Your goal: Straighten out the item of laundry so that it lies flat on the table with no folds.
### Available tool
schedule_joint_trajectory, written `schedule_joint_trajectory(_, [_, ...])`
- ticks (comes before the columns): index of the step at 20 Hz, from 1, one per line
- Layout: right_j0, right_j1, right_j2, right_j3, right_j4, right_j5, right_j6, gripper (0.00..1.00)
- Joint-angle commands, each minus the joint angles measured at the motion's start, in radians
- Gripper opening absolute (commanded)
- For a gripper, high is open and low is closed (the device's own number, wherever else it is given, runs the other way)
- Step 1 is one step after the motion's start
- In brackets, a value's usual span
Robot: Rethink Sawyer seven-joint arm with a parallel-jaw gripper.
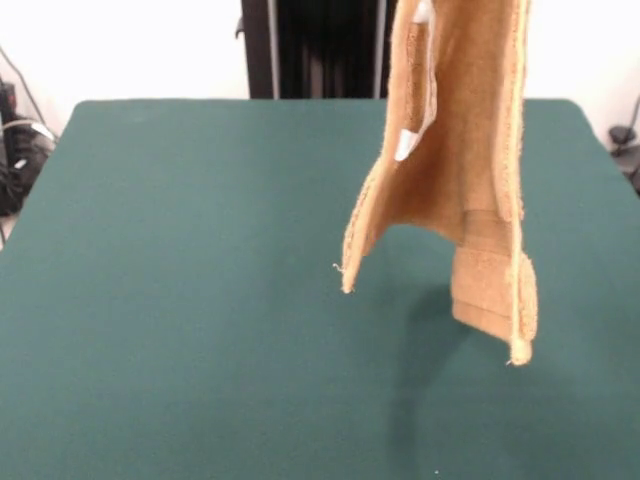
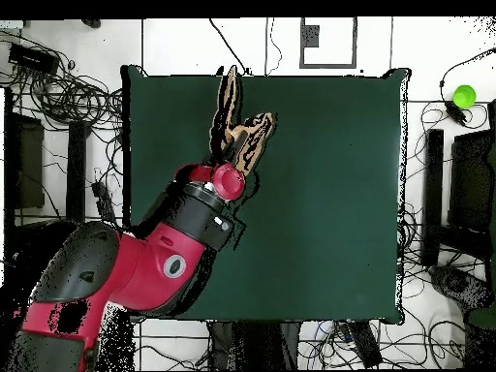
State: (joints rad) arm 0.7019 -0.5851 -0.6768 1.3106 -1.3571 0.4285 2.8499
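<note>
You have the towel hanging folded in the air above the green surface, nothing flattened yet. Lowering and spreading it all remains. The gripper is clamped on it.

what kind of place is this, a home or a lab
Most likely a robotics lab: a red robot arm stands at a green table holding up a towel, with cables strewn across the floor.
</note>
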Motion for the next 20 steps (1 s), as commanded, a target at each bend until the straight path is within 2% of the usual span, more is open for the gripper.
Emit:
schedule_joint_trajectory(1, [0.011,0.058,0.096,0.057,-0.009,-0.028,-0.051,0.0])
schedule_joint_trajectory(3, [0.01,0.045,0.089,0.066,-0.008,-0.034,-0.06,0.0])
schedule_joint_trajectory(10, [-0.062,-0.054,0.084,0.11,0.08,-0.042,-0.259,0.0])
schedule_joint_trajectory(17, [-0.138,-0.114,0.053,0.146,0.06,-0.122,-0.338,0.0])
schedule_joint_trajectory(20, [-0.197,-0.151,0.05,0.15,0.076,-0.17,-0.404,0.0])
